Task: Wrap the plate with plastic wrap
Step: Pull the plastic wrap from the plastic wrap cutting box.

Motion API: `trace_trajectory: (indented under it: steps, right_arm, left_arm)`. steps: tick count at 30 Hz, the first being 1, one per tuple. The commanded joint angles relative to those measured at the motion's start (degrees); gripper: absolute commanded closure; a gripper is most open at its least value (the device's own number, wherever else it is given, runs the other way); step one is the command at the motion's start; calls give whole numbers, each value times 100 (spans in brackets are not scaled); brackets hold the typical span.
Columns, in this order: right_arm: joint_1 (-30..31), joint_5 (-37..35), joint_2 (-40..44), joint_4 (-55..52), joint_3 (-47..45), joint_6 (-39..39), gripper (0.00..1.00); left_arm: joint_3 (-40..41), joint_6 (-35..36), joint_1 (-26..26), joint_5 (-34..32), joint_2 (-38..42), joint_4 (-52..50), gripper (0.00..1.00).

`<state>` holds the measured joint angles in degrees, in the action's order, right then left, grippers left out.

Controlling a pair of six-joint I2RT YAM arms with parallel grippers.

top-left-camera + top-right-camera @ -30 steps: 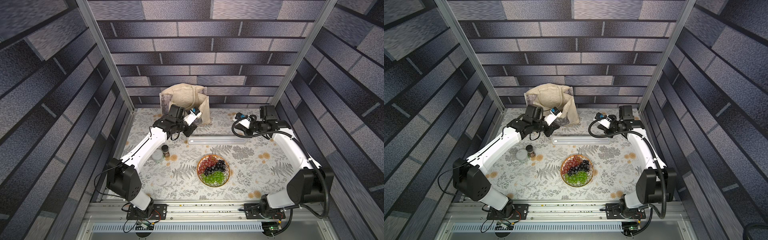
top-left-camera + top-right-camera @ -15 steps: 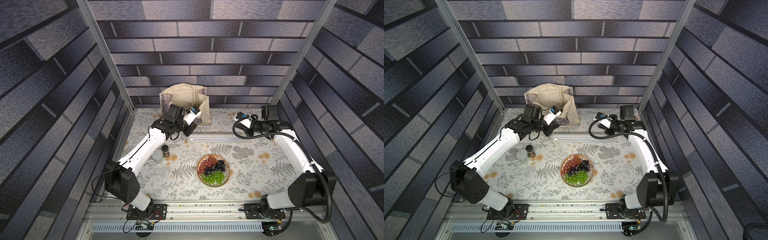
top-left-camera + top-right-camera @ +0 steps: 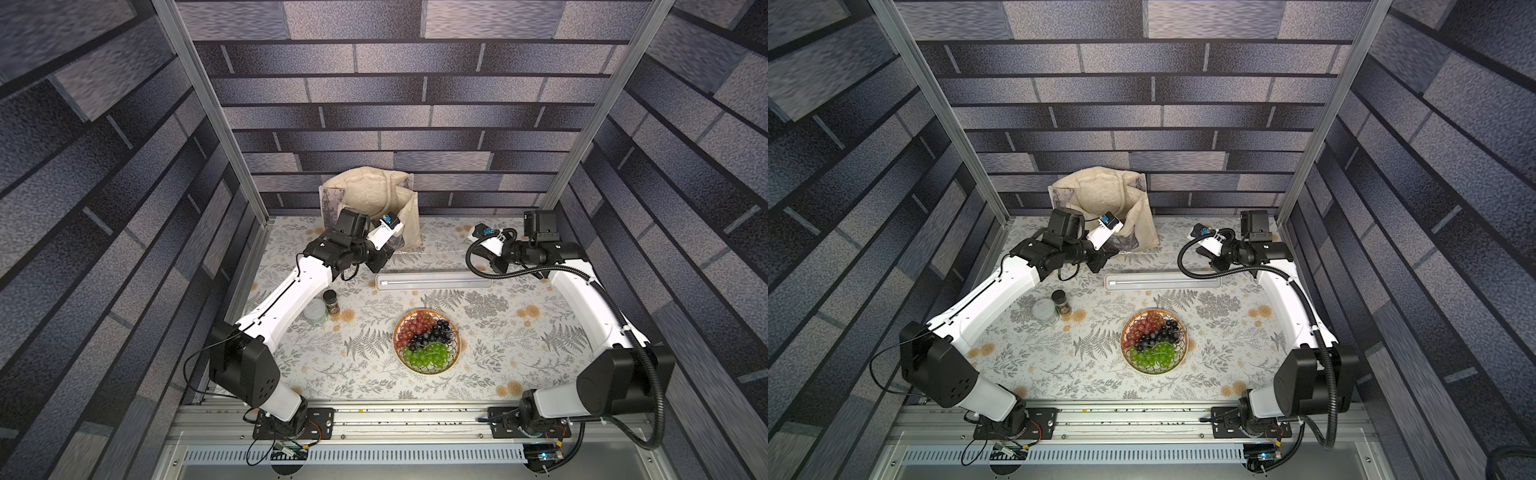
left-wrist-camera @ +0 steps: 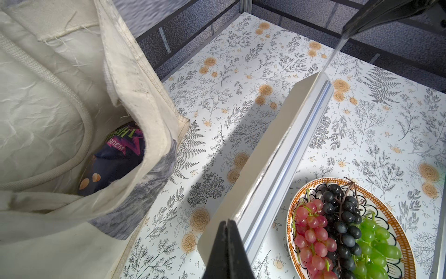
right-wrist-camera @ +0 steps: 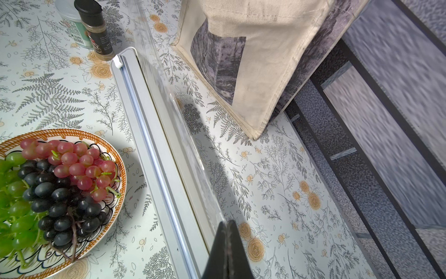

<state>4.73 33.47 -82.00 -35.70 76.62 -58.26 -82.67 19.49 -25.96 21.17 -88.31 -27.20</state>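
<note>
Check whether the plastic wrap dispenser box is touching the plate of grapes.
Apart. Both top views show a strip of bare tablecloth between the dispenser box and the plate; the right wrist view shows the gap too.

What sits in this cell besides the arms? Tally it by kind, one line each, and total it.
plate, with grapes: 1
dispenser box: 1
plastic wrap, one drawn sheet: 1
tote bag: 1
snack packet, inside the bag: 1
jars: 2 (spice jar, white-lidded jar)
Total: 7
</note>
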Motion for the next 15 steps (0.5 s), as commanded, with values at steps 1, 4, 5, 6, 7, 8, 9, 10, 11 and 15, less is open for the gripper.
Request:
trace_trajectory:
  steps: [1,4,5,6,7,8,9,10,11,15]
  right_arm:
    - [-77,41,169,254,39,60,100]
    - [-71,30,167,253,63,60,100]
    - [-76,26,166,249,71,60,100]
    - [-77,16,166,255,77,60,100]
    - [-76,15,171,253,86,60,100]
    - [-77,11,167,257,90,60,100]
    - [-78,17,171,272,94,65,100]
    - [-72,10,169,271,99,60,100]
    - [-70,8,167,271,99,71,100]
    - [-77,-2,172,291,99,69,100]
  left_arm:
    - [-179,-72,3,-168,336,188,100]
    - [-196,-69,3,-181,332,209,100]
    - [-203,-76,-2,-175,332,218,100]
    - [-207,-73,3,-178,338,217,100]
    - [-223,-79,1,-183,333,207,100]
    - [-223,-74,1,-184,332,220,100]
    - [-240,-70,-6,-188,328,213,100]
    - [-240,-68,-3,-200,333,222,100]
    - [-247,-68,-6,-201,332,233,100]
    - [-255,-77,-6,-254,341,242,100]
